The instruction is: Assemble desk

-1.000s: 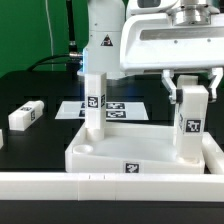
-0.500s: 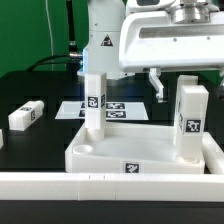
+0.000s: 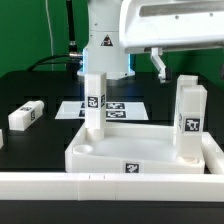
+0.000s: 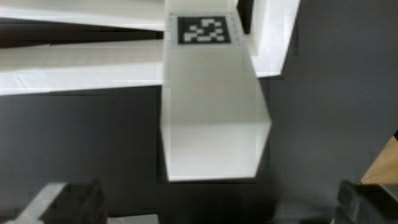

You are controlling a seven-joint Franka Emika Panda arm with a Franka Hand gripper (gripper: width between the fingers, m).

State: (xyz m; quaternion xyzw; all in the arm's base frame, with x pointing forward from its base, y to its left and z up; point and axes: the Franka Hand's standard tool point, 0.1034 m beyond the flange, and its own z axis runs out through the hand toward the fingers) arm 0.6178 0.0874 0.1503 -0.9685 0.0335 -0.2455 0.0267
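The desk slab (image 3: 140, 152) lies white and rimmed at the front of the table. Two white legs stand upright on it. One leg (image 3: 94, 100) is at the back corner on the exterior view's left. The other leg (image 3: 191, 120) is at the exterior view's right. My gripper (image 3: 188, 68) hangs open just above that right leg, touching nothing. One white finger (image 3: 158, 64) shows beside it. In the wrist view the same leg (image 4: 214, 105) with its tag stands free, and my gripper (image 4: 217, 204) has its fingers spread wide on either side.
A loose white leg (image 3: 27, 115) lies on the black table at the exterior view's left, with another at the edge (image 3: 3, 135). The marker board (image 3: 120, 108) lies behind the slab. A long white rail (image 3: 100, 186) runs along the front.
My gripper has opened, let go of the right leg and risen above it. The leg stays upright on the slab.
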